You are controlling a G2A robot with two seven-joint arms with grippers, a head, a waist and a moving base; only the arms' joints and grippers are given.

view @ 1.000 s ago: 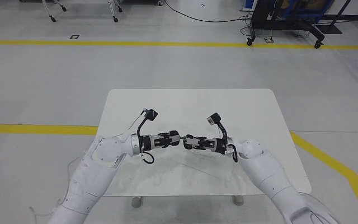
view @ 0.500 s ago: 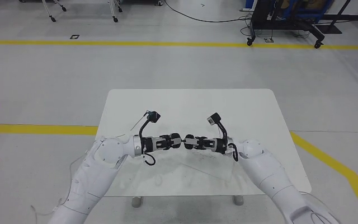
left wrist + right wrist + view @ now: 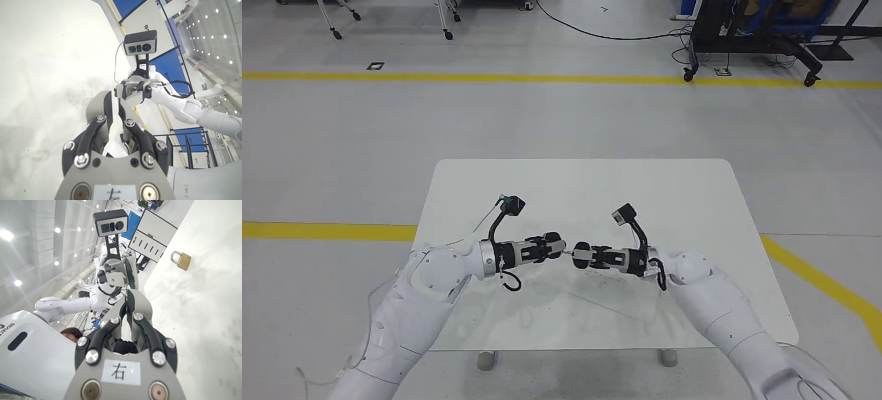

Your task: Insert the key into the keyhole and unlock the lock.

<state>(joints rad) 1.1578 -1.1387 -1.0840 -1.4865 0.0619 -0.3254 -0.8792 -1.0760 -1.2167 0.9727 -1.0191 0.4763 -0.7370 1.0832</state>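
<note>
A brass padlock (image 3: 183,261) with a silver shackle lies flat on the white table (image 3: 662,190), out past the left arm. Over the table's middle, my left gripper (image 3: 560,246) and right gripper (image 3: 576,251) meet tip to tip. In the left wrist view the left gripper (image 3: 114,96) is open by a narrow gap, and the right gripper (image 3: 122,91) sits just beyond its fingertips. The right gripper (image 3: 128,295) has its pads pressed together, pointing at the left gripper (image 3: 132,282). I make out no key; whether one sits between the right pads is hidden.
The tabletop (image 3: 198,298) bears faint scuff marks. Both forearms lie low across the table's front half, leaving free room along the far edge and the right side (image 3: 712,260).
The left wrist has stayed nearly in place. Both grippers have stayed tip to tip at the middle.
</note>
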